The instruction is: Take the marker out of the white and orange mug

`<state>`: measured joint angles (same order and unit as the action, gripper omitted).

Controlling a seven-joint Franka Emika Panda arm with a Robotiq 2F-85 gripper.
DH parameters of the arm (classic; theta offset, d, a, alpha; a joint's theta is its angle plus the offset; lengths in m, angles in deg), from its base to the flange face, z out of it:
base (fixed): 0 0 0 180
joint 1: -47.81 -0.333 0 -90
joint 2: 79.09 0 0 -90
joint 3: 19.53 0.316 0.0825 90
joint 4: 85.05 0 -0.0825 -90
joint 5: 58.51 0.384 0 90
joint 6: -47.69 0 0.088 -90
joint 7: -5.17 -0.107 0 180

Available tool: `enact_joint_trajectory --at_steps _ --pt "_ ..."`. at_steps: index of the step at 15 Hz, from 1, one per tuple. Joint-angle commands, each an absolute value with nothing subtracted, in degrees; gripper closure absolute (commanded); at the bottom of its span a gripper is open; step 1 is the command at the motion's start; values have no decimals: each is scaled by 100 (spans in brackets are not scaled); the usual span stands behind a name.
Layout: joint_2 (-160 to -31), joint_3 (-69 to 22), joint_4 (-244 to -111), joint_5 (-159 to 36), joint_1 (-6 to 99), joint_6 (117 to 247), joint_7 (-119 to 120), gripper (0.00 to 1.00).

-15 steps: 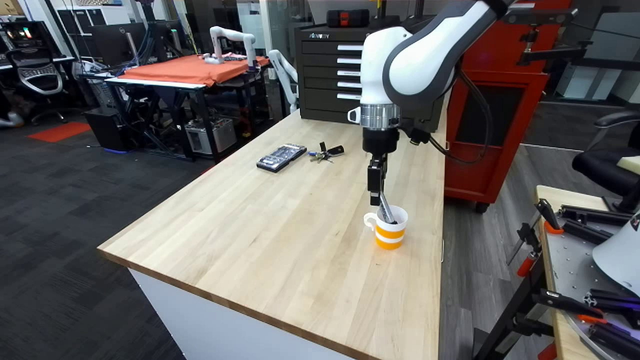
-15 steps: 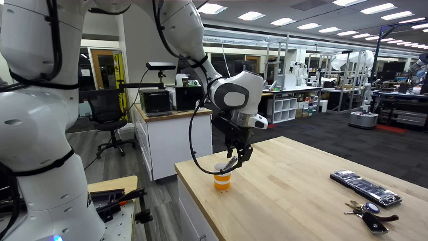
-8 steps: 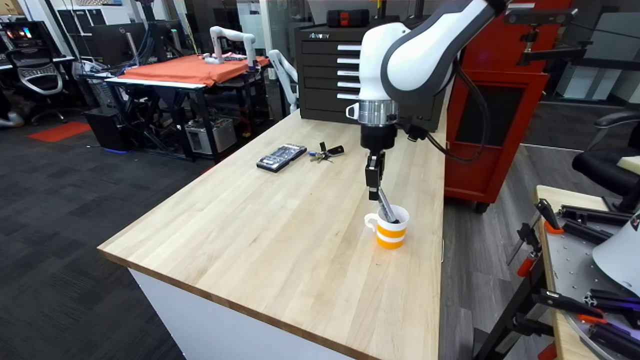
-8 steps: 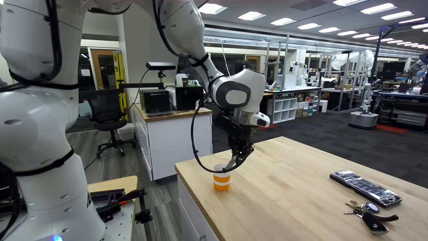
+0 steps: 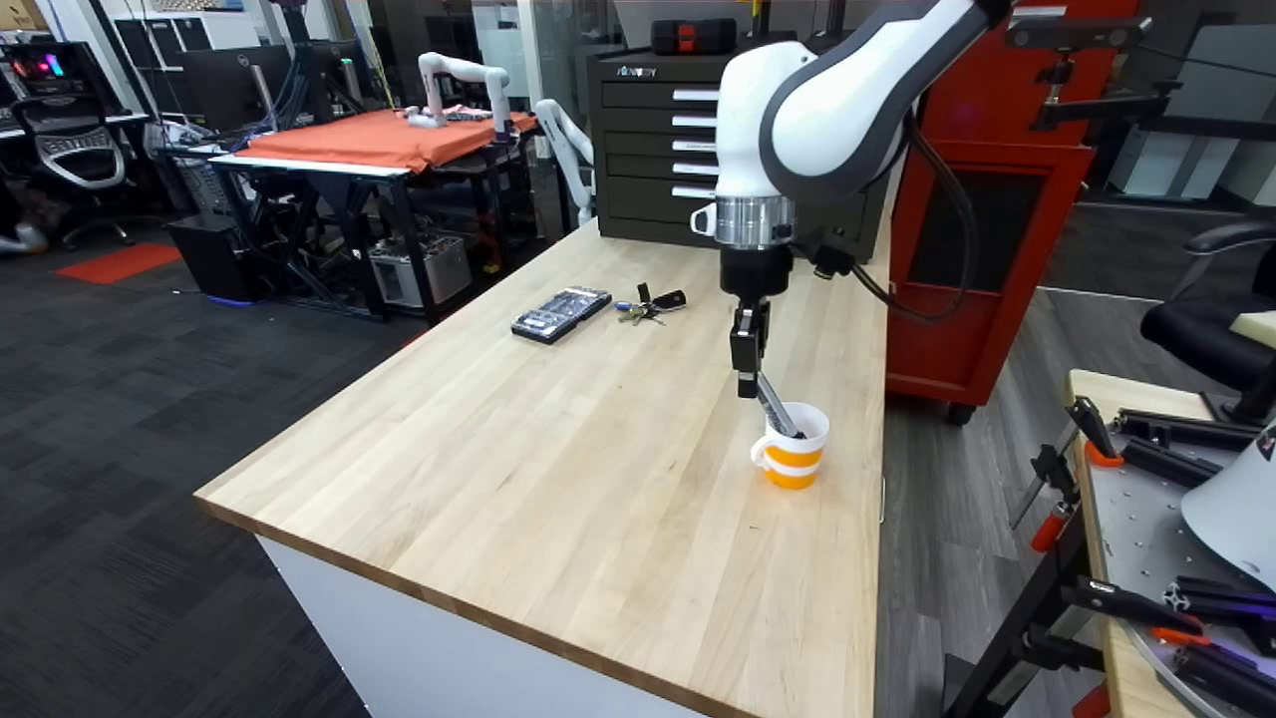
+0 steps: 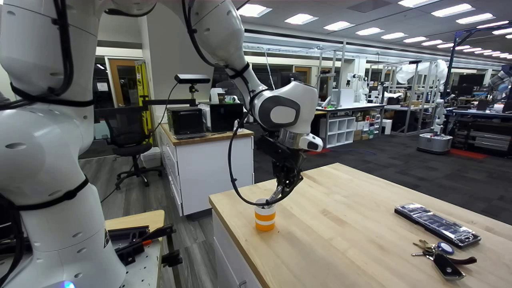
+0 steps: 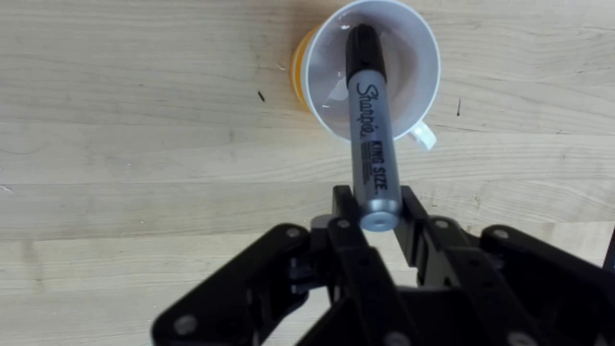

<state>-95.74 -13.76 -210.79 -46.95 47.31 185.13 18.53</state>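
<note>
A thick marker pen [image 7: 372, 139], with a smooth grey barrel lettered "Sharpie King Size" and a black end, slants out of a small, squat, round mug [image 5: 796, 457], white with bright orange bands. The black end is down inside the mug; the grey barrel crosses above the white rim and sticks out. Whether the barrel touches the rim cannot be told. A black, jointed, two-fingered gripper [image 7: 376, 198] grasps the marker near its blunt grey end; in the wrist view, one dark finger [image 7: 345, 202] presses on each side.

The mug stands on a pale wooden tabletop [image 5: 558, 469], near one long edge. Its white handle [image 7: 424, 135] shows beside the rim in the wrist view. The gripper hangs from a white robot arm [image 5: 835, 130] with grey trim. In an exterior view, a black cable [image 6: 231, 160] loops down from the arm and passes in front of the mug's upper part.

In both exterior views, well apart from the mug, lie a flat rectangular black case [image 6: 436, 224] with a shiny clear lid and, just beside it, a bunch of metal keys [image 6: 448, 267] with a black fob.
</note>
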Motion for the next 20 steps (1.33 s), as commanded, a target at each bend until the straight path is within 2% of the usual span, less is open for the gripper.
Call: enact_joint_trajectory --at_steps 1,10,20 --pt "-9123 -1423 -21094 -4897 4679 18016 1555 94" --pt "-8394 -1485 -20633 -5469 4589 17230 1110 94" --pt "-8561 -1796 -20312 -6004 4767 17255 1376 94"
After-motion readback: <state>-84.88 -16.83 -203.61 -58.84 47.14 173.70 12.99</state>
